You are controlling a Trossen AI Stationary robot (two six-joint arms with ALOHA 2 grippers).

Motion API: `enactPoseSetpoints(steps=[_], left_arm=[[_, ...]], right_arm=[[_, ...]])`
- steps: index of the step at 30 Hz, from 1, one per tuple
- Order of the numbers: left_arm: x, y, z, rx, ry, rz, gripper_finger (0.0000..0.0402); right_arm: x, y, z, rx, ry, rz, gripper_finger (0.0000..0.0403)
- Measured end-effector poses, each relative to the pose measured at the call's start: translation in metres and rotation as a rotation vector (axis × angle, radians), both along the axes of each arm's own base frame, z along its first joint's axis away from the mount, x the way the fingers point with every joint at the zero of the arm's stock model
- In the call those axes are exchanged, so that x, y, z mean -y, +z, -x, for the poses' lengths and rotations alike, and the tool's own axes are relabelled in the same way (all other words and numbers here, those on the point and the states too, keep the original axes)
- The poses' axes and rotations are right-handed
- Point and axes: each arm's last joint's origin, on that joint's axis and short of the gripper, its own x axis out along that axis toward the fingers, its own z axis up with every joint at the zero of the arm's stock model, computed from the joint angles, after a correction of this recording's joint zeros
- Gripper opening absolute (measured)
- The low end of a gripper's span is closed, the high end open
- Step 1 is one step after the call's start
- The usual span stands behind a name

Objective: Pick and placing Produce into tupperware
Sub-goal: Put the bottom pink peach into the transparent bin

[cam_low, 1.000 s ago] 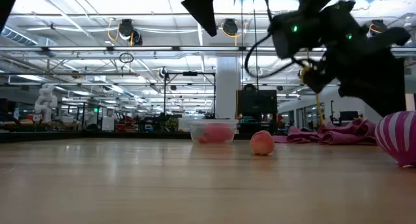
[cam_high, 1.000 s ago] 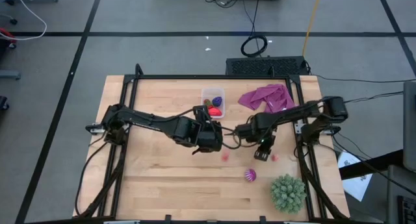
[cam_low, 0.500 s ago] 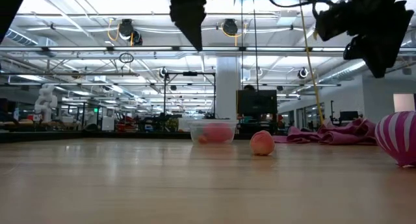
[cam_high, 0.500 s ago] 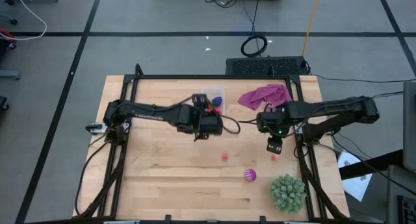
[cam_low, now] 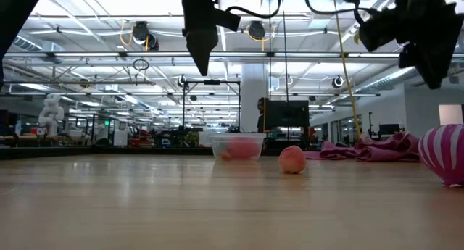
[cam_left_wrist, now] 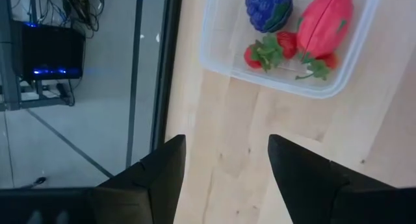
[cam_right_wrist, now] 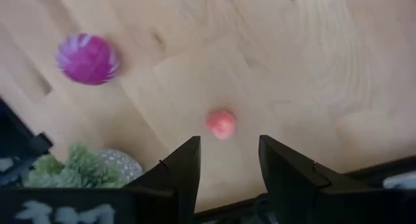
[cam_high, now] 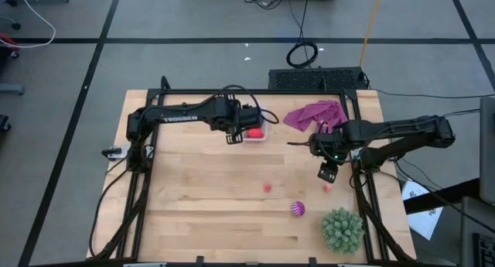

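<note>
One pink produce piece [cam_right_wrist: 221,124] lies just beyond the right claw's [cam_right_wrist: 229,160] empty, parted fingers.

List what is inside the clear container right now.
The left wrist view shows the tupperware holding a blue-purple berry cluster, a large red piece and small strawberries. Anything beneath the large red piece is covered.

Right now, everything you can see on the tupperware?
The tupperware is a small clear plastic box with rounded corners, lidless, sitting flat at the far edge of the table beside the purple cloth. Inside lie a blue-purple berry cluster, a large red piece and three small strawberries. The left gripper hovers open beside it, touching nothing.
</note>
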Motion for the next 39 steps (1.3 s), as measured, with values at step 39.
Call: enactPoseSetpoints(steps=[39], left_arm=[[-0.038, 0.004, -0.008, 0.072, -0.087, -0.021, 0.0225]], right_arm=[[-0.005, -0.052, 0.003, -0.050, -0.175, -0.193, 0.0157]])
